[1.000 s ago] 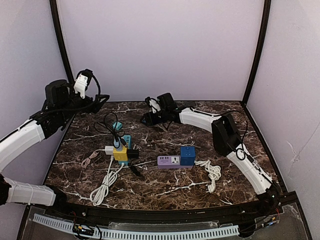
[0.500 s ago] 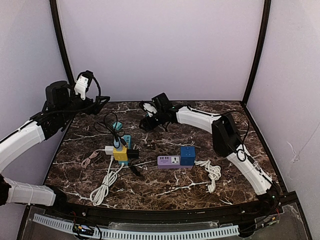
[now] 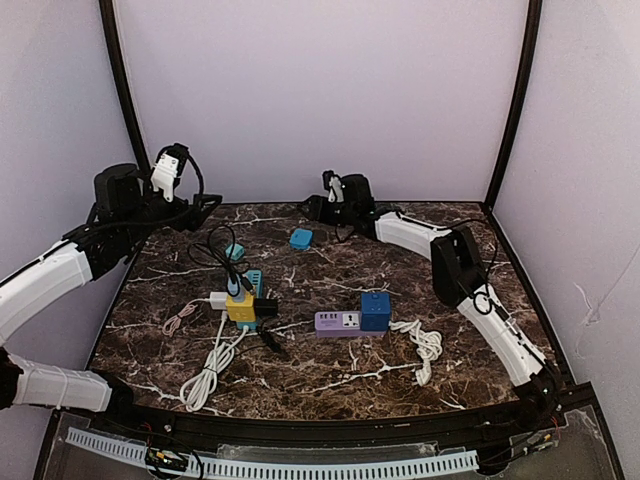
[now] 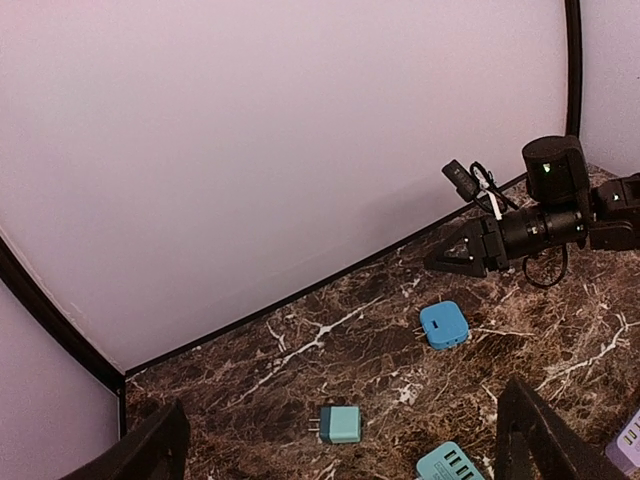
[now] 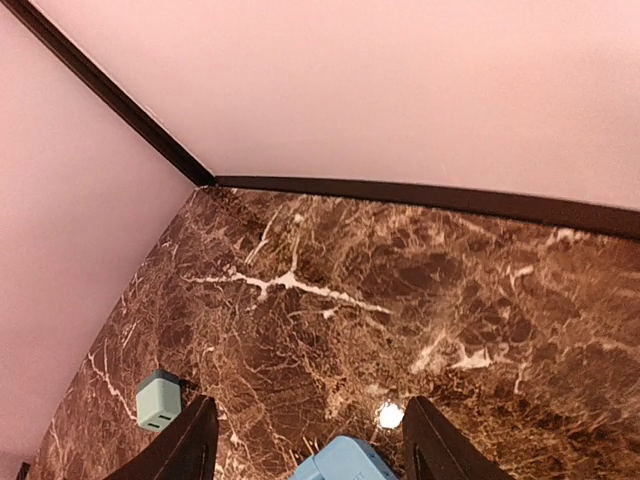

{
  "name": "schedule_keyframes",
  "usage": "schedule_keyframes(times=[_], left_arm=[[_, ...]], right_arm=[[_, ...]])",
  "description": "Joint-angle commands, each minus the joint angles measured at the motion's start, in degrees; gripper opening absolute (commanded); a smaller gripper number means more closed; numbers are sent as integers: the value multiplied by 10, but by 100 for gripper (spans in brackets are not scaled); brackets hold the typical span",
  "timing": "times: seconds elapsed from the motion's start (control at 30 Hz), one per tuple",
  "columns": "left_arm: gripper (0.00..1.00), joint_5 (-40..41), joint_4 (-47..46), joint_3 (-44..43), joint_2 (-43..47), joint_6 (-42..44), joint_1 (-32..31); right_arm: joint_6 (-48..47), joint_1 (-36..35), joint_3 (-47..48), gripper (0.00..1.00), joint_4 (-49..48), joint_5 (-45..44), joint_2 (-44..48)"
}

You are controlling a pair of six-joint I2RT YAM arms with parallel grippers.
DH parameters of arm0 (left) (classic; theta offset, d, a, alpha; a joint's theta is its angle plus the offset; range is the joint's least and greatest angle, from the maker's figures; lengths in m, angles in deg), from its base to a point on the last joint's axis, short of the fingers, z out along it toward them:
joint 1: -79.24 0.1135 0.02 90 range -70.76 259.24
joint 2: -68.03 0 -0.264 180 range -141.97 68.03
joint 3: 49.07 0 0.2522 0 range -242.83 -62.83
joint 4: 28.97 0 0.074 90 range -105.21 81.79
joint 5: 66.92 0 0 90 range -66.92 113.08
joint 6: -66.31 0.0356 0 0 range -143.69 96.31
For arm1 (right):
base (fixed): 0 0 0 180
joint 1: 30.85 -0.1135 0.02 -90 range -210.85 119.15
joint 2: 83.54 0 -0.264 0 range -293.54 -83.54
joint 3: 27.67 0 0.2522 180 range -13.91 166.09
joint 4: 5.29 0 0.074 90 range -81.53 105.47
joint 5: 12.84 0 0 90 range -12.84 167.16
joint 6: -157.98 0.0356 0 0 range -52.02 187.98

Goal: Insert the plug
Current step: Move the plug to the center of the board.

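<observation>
A light blue plug (image 3: pixel 301 238) lies flat on the marble table (image 3: pixel 330 375) near the back, its prongs showing in the left wrist view (image 4: pixel 444 325). My right gripper (image 3: pixel 314 208) hovers just behind it at the back wall, open. In the right wrist view the plug (image 5: pixel 340 463) sits low between the spread fingers (image 5: pixel 193 443), apart from both. A purple power strip (image 3: pixel 338 322) carrying a blue cube adapter (image 3: pixel 375 310) lies right of centre. My left gripper (image 3: pixel 208 204) hangs raised at the far left, open and empty.
A small teal adapter (image 4: pixel 340 423) lies left of the plug. A cluster of yellow, teal and black adapters (image 3: pixel 243 303) with black and white cables sits at centre left. A coiled white cable (image 3: pixel 427 347) trails from the power strip. Walls enclose the back and sides.
My right gripper was low over the table with the blue plug; it has let the plug go and drawn up and back towards the rear wall. The left arm has barely moved.
</observation>
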Motion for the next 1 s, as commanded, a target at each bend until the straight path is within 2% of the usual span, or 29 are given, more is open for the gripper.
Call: schedule_keyframes(times=[0.0,0.23,0.4,0.6,0.7,0.83,0.9,0.97], left_arm=[[91,-4,-13,1,-13,-6,4],[91,0,-13,-5,-39,7,4],[91,13,8,-19,-59,26,5],[91,0,82,-49,-94,12,57],[91,-68,113,-64,-121,22,91],[92,-186,208,-130,-181,112,133],[90,-245,329,-205,-236,173,153],[86,-302,436,-323,-300,268,155]], right_arm=[[135,-9,14,61,-60,37,-59],[129,-25,-5,53,-16,98,-63],[75,-57,-88,48,10,128,-6],[22,-100,-148,46,22,159,43],[23,-109,-140,46,24,182,48],[13,-97,-184,47,21,170,110],[-8,-90,-236,51,16,151,165],[-24,-80,-302,54,-13,131,227]])
